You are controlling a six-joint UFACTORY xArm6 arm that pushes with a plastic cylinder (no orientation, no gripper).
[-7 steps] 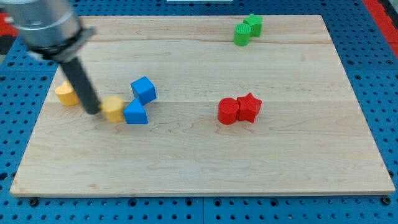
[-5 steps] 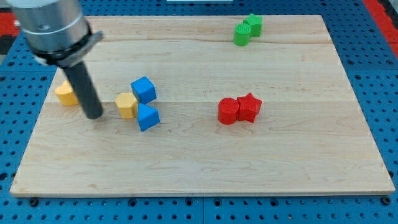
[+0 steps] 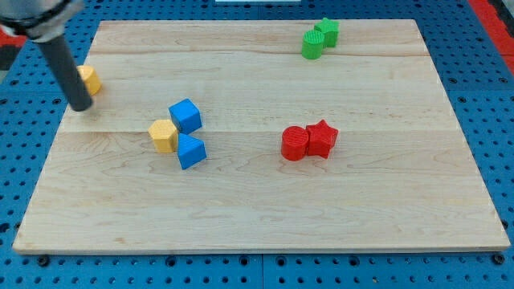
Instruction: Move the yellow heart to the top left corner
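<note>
Tip (image 3: 81, 107) touching the half-hidden yellow block (image 3: 90, 79), probably the heart, just above-right. No fingers, only 1 rod. Light, rigid, likely slides easily; push its lower side.

one raised front view looks down over the whole board (image 3: 265, 201).
</note>
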